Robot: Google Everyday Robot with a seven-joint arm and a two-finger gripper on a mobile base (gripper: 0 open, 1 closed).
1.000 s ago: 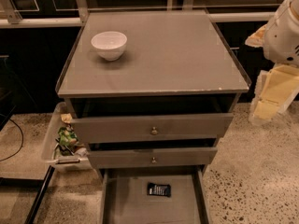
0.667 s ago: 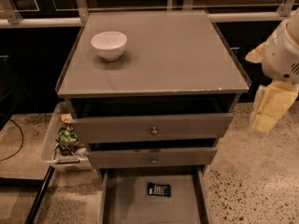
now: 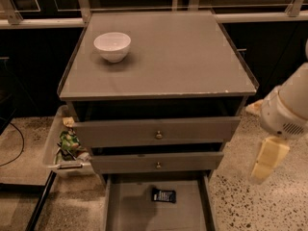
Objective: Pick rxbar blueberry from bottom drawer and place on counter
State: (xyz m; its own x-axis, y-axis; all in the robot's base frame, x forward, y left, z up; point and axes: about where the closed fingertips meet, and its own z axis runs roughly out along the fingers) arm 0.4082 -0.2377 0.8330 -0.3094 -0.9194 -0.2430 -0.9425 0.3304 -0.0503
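The rxbar blueberry point(image 3: 163, 195), a small dark wrapper with white print, lies flat on the floor of the bottom drawer point(image 3: 130, 211), which is pulled open at the foot of the grey cabinet. The counter point(image 3: 183, 57) is the cabinet's flat grey top with a chipped pale front edge. My gripper point(image 3: 268, 161) hangs from the white arm at the right of the cabinet, over the speckled floor, at about counter-top height. It is well to the right of the bar, above it, and holds nothing that I can see.
A white bowl point(image 3: 112, 46) stands on the counter's back left. Two upper drawers with small round knobs point(image 3: 159, 134) stick out slightly. A pale bin point(image 3: 62, 150) with wrappers sits on the floor left of the cabinet. A dark cable point(image 3: 14, 148) runs at far left.
My arm and gripper have moved downward at the right of the cabinet, from well above counter-top height to about counter-top height. The bar, drawers and bowl have not moved.
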